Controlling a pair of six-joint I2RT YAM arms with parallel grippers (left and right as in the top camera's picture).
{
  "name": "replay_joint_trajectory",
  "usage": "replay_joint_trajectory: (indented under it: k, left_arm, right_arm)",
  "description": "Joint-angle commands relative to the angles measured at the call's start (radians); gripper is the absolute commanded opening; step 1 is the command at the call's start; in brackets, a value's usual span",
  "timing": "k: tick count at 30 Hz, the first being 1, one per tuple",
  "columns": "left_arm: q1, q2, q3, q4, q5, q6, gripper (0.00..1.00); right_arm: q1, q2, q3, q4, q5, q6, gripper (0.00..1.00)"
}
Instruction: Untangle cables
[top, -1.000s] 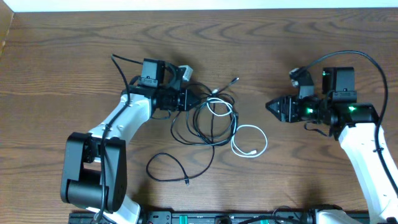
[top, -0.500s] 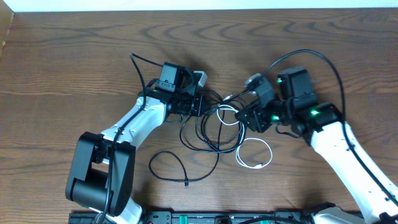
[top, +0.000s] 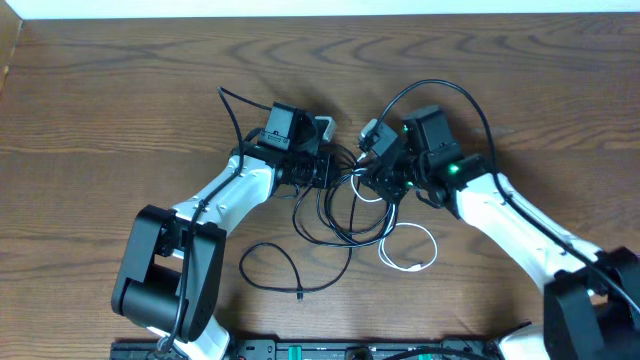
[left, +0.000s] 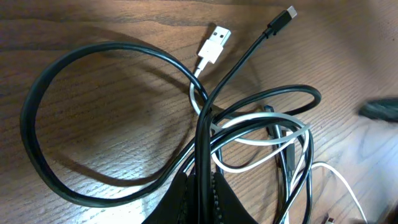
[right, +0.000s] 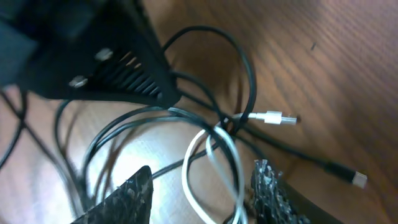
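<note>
"Left gripper (left: 202, 196) was pinched shut on one black cable (left: 239, 67) where it rose out of the knot. I held it there as an anchor, so the other strands could be drawn away from it."

"Where did the cables lie?"

"Heaped in one tangle (top: 345, 205) on the wooden table (top: 120, 90), between the two arms. Black loops crossed over one another, and the white cable (left: 261, 140) threaded through them. Its silver plug (left: 214, 40) lay free near a black plug (left: 283, 17). A white loop (top: 410, 245) spilled out toward the near edge, and a black tail (top: 285, 270) trailed off toward the left arm's base."

"And the other hand?"

"Right gripper (right: 199, 199) hung low over the knot, just beside the left one. Its fingers stood apart, straddling a white strand and some black ones — closed on nothing that I could see. My judgement was that it sat there to take a second strand, so the arms could pull opposite ways. The risk — closing on several cords at once and tightening the snarl."
</note>
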Motion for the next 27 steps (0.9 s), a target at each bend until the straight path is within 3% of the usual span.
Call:
replay_joint_trajectory:
  k: [1, 3, 8, 13, 18, 27]
  left_arm:
    - [-0.001, 0.012, -0.001, 0.003, -0.013, -0.006, 0.11]
    - [-0.001, 0.012, -0.001, 0.003, -0.013, -0.006, 0.11]
    - [-0.001, 0.012, -0.001, 0.003, -0.013, -0.006, 0.13]
    - [-0.001, 0.012, -0.001, 0.005, -0.012, -0.006, 0.12]
    - [-0.001, 0.012, -0.001, 0.004, -0.012, -0.007, 0.13]
    - [-0.001, 0.012, -0.001, 0.004, -0.012, -0.007, 0.13]
  right_arm:
    - [0.004, 0.040, 0.001, 0.041, 0.007, -0.034, 0.47]
    - [0.004, 0.058, 0.001, 0.062, 0.007, -0.034, 0.46]
    - [0.004, 0.098, 0.001, 0.046, 0.007, -0.034, 0.26]
    - [0.004, 0.103, 0.000, 0.021, 0.007, -0.034, 0.25]
    - [0.004, 0.103, 0.000, 0.021, 0.037, -0.034, 0.31]
    - [0.004, 0.103, -0.010, 0.022, 0.059, -0.034, 0.29]
